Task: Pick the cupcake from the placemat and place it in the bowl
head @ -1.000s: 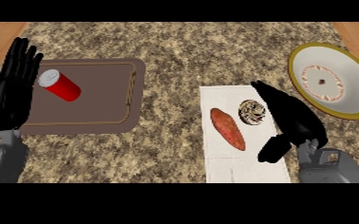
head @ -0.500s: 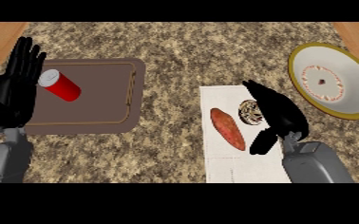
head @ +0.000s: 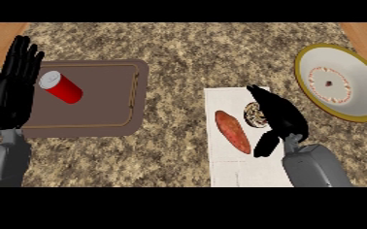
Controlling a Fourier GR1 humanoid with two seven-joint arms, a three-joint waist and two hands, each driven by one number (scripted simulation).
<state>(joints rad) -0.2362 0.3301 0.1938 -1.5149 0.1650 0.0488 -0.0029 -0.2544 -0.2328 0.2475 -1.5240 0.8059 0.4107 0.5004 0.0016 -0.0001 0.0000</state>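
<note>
Resting left hand point(head: 20, 85): I see it open at the far left edge, fingers straight and pointing to the far side, holding nothing.
Tray point(head: 100, 111): brown, with rounded corners, lying flat on the left half of the counter, just right of the left hand.
Can point(head: 61, 87): red with a pale top, standing upright on the tray's left part, close to the left hand but not held by it.
Counter point(head: 193, 48): speckled stone under everything; a bare strip separates the tray from the placemat.
Placemat point(head: 243, 167): white, right of centre, reaching toward the near edge of my view.
Sweet potato point(head: 233, 132): reddish orange, long, lying slantwise on the placemat's left part.
Cupcake point(head: 253, 114): on the placemat, just right of the sweet potato's far end; only its left part shows, the rest is hidden under the right hand.
Right hand point(head: 279, 119): released, grasping nothing; its fingers stretch over the cupcake's right side and its thumb hangs apart on the near side, beside the sweet potato's near end.
Bowl point(head: 309, 85): yellow rim, white inside, at the far right, off the placemat and well apart from the cupcake.
</note>
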